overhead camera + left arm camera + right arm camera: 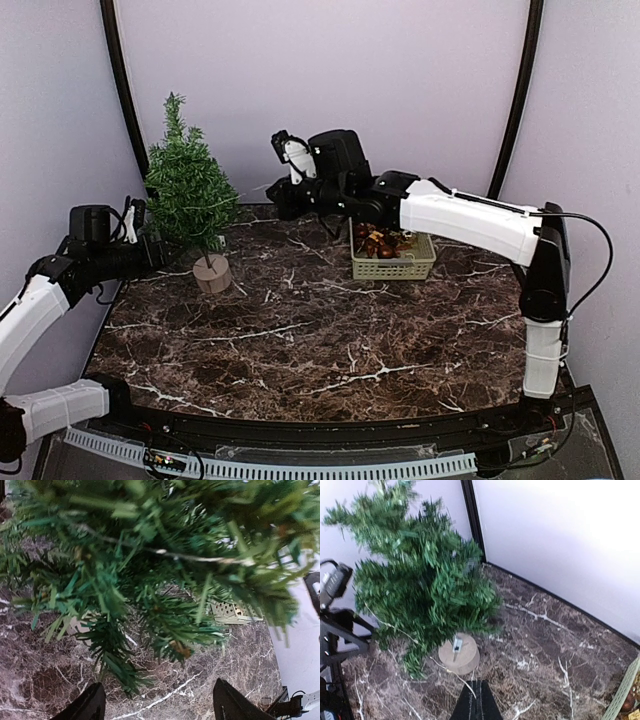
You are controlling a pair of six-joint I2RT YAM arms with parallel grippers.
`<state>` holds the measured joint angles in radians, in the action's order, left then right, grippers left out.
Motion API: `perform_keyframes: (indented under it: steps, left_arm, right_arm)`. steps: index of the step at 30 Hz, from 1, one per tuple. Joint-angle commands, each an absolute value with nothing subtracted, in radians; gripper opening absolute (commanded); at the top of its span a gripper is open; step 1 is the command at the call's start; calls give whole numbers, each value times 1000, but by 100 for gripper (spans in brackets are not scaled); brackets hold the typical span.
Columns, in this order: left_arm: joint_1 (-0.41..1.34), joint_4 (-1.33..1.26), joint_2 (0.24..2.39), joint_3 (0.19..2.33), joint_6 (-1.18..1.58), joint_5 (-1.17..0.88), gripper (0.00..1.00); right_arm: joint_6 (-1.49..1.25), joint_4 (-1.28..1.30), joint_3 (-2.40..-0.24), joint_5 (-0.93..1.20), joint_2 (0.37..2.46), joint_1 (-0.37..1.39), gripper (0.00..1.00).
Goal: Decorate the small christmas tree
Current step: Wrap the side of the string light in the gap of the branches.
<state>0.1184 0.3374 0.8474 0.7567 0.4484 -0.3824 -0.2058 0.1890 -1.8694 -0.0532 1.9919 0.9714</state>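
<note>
The small christmas tree [188,185] stands at the back left on its round tan base [211,273]. A thin pale string [200,557] lies across its branches. From the tree [420,585] the string [447,667] runs right and slightly up to my right gripper [477,684], which is shut on its end. In the top view the right gripper [274,200] hovers just right of the tree. My left gripper [160,705] is open with nothing between its fingers, close under the tree's [150,580] left-side branches, and its arm [100,250] reaches in from the left.
A pale perforated basket [393,266] holding brown ornaments sits right of the tree, below the right arm; it also shows as a basket [235,612] behind the branches and at the frame edge [626,692]. Purple walls close the back and sides. The tabletop [320,340] is dark marble.
</note>
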Motion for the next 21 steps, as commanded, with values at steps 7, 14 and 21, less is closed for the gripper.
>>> perform_keyframes:
  steps: [7,14,21]
  left_arm:
    - [127,259,915,698,478,-357,70]
    - [127,258,915,684,480,-340,40]
    - [128,250,915,675,482,-338,24]
  right_arm:
    - [-197,179,-2049,-63,2070,939,0]
    - [-215,214,-2093,-47,2117,923,0]
    - [-216,140,-1916,-5,1970,933,0]
